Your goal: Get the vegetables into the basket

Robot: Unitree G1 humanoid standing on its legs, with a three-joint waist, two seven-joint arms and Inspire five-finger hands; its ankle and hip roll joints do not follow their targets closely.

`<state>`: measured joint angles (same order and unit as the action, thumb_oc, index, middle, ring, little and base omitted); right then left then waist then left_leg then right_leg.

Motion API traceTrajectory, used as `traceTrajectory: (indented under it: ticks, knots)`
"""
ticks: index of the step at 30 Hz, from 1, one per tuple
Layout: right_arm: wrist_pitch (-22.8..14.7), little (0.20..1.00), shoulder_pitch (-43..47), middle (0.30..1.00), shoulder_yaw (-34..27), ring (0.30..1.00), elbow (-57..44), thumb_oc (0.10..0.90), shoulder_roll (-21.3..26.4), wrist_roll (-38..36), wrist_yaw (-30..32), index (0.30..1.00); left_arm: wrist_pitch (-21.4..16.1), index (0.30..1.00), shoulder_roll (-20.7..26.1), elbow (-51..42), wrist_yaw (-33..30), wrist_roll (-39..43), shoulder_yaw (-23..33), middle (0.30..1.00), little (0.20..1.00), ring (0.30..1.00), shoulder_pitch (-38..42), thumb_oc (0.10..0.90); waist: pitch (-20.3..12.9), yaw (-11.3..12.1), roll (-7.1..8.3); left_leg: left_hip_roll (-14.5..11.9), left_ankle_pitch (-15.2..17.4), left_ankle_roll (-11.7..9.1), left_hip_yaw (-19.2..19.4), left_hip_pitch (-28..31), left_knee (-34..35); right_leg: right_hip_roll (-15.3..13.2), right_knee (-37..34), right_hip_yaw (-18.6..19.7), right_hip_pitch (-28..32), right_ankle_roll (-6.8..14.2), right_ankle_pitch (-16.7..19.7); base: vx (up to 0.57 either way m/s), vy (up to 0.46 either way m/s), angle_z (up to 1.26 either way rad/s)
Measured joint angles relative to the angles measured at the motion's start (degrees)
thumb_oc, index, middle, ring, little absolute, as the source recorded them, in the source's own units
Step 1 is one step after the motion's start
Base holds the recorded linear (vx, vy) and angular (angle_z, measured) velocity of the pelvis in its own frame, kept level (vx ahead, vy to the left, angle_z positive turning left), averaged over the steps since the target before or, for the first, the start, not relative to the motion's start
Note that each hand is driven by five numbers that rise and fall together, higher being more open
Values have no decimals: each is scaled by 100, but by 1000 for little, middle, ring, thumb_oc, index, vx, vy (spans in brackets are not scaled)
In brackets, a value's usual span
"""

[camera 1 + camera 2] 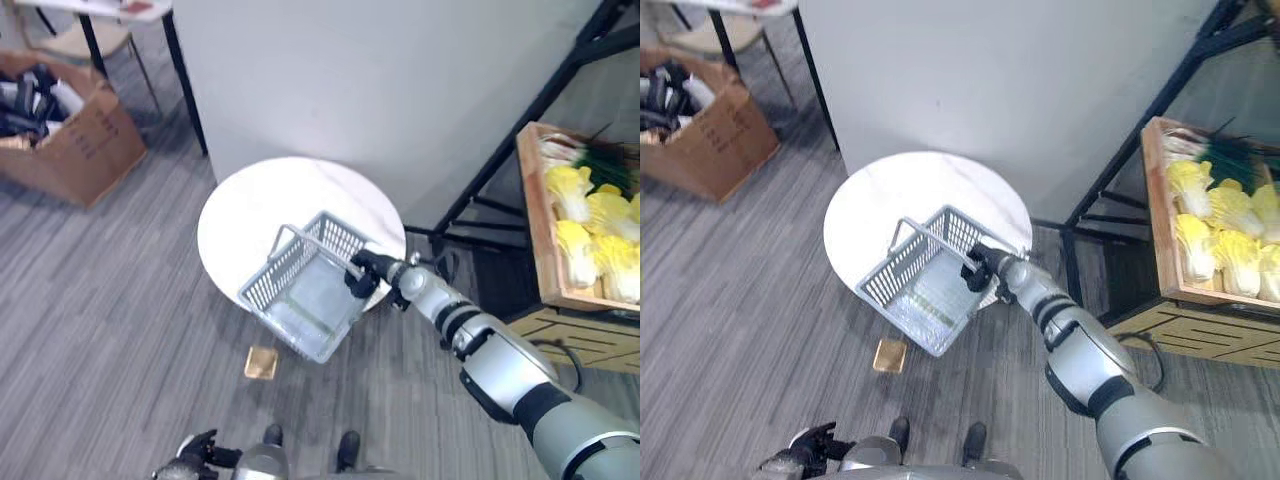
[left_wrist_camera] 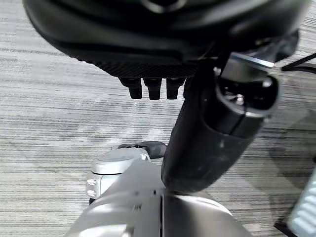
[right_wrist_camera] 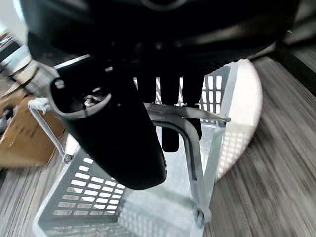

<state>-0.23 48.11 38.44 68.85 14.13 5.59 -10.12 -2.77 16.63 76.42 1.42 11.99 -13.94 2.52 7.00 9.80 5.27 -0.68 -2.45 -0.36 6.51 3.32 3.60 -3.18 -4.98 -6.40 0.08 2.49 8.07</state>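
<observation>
Closest to the robot, the left hand [image 1: 190,452] hangs low at the bottom edge of the head views, above the grey striped floor [image 1: 110,330]; its own wrist view shows short dark fingers [image 2: 153,88] spread open and holding nothing. A little further out, a small tan square object [image 1: 261,362] lies flat on the floor, just in front of the basket's near corner. Past that, the grey plastic basket [image 1: 305,290] sits tilted over the near edge of the round white table [image 1: 250,215], its near end hanging out beyond the tabletop and its inside empty. The right hand [image 1: 365,272] reaches in from the right side and grips the basket at its right rim; in the right wrist view the fingers [image 3: 170,118] curl around one metal handle [image 3: 190,148] while the thumb stands in front. This handle [image 1: 300,236] stands up across the basket. Further back on the right, a wooden crate [image 1: 545,240] on a black metal rack [image 1: 520,130] holds the vegetables [image 1: 590,225], pale yellow cabbages and some dark green leaves, well apart from the basket. At the far left, an open cardboard box [image 1: 75,140] rests on the floor.
</observation>
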Motion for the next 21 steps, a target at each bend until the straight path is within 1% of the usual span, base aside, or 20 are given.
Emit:
traceTrajectory:
  ticks: [1,3,4,5,6,8,9,10,11,12,14,16,17,18,20,21]
  knots:
    - [41,300,-161,300,-10,300,-40,400,76,-149,-79,300,17,1000,1,0,22,-85,-1,1000,1000,1000,-77,900,-147,-128,-42,3,-14,16,48,26,22,5,1,29,-5,3,3,-103,-23,-13]
    - [119,300,-586,300,-231,300,-483,400,279,-443,-104,300,22,1000,-25,-1,31,-93,-4,1000,1000,1000,-164,900,-268,-133,-96,-3,-22,23,120,83,59,13,1,111,5,10,13,-77,-22,-20]
    - [133,300,-645,300,-222,300,-553,400,307,-499,-121,300,28,1000,-32,2,35,-94,0,1000,1000,1000,-193,900,-294,-211,-110,-4,-22,23,156,104,76,17,1,150,-2,12,16,-70,-27,-25]
    - [222,300,-853,300,-216,300,-975,400,451,-609,-147,300,52,1000,-36,1,42,-125,4,1000,1000,1000,-255,900,-321,-301,-149,-6,-37,33,210,152,141,20,-1,186,-3,20,15,-41,-19,-26]
    - [272,300,-1045,300,-210,300,-1448,400,624,-663,-253,300,77,1000,-34,5,51,-199,12,1000,1000,1000,-293,900,-329,-454,-160,-5,-40,34,278,173,147,31,-2,260,-21,51,12,-50,-20,-32]
    - [277,300,-1387,300,-212,300,-2159,400,895,-676,-354,300,102,1000,-32,6,60,-283,18,1000,1000,1000,-367,900,-364,-637,-184,-8,-41,35,409,230,146,45,-1,376,-21,59,34,-32,-9,-34]
    - [277,300,-1675,300,-217,300,-2615,400,1082,-823,-374,300,111,1000,-34,9,92,-377,56,1000,1000,1000,-435,900,-419,-752,-198,-15,-33,38,488,265,148,59,-1,456,-20,66,41,-26,-7,-27]
    - [278,300,-1771,300,-221,300,-2788,400,1160,-850,-388,300,113,1000,-35,8,107,-425,103,1000,1000,1000,-449,900,-421,-788,-201,-16,-28,39,518,281,148,64,-1,486,-18,67,44,-30,-3,-25]
    - [277,300,-2080,300,-330,300,-3218,400,1380,-937,-422,300,128,1000,-35,13,114,-520,148,1000,1000,1000,-458,900,-423,-868,-203,-18,-25,40,548,292,149,69,0,520,-20,70,52,-12,1,-15]
    - [273,300,-2182,300,-349,300,-3295,400,1451,-1030,-450,300,128,1000,-30,26,113,-531,165,1000,1000,1000,-497,900,-430,-939,-211,-20,-19,46,554,300,170,64,0,531,-17,72,52,-19,2,-18]
    - [277,300,-2547,300,-651,300,-3344,400,1535,-1131,-451,300,151,1000,-30,49,120,-550,179,1000,1000,1000,-501,900,-454,-1017,-214,-40,18,38,680,326,178,65,-28,608,-27,66,44,-12,4,-19]
    - [296,300,-3193,300,-1060,300,-3681,400,1811,-1448,-471,300,160,1000,-70,45,121,-646,229,1000,1000,1000,-515,900,-489,-1046,-253,-45,37,25,734,325,179,72,-28,647,-51,48,30,-6,7,-15]
    - [310,300,-3636,300,-1328,300,-3903,400,2010,-1558,-485,300,169,1000,-99,44,124,-651,228,1000,1000,1000,-563,900,-516,-1114,-296,-46,51,25,758,324,180,82,-28,692,-79,57,35,-3,3,-16]
    - [311,300,-3863,300,-1461,300,-4031,400,2173,-1563,-487,300,173,1000,-123,42,126,-655,228,1000,1000,1000,-576,900,-526,-1122,-321,-46,62,29,773,314,181,87,-27,727,-85,66,42,-2,1,-22]
    - [395,300,-3978,300,-1514,300,-4010,400,2338,-1562,-475,300,179,1000,-111,53,127,-689,228,1000,1000,1000,-608,900,-532,-1261,-330,-56,74,26,824,325,181,115,-27,794,-108,87,66,6,3,-17]
    - [380,300,-4318,300,-1902,300,-4055,400,2371,-1578,-481,300,179,1000,-107,45,129,-777,221,1000,1000,1000,-556,900,-533,-1276,-331,-61,76,23,828,327,181,122,-27,799,-111,87,66,19,3,-5]
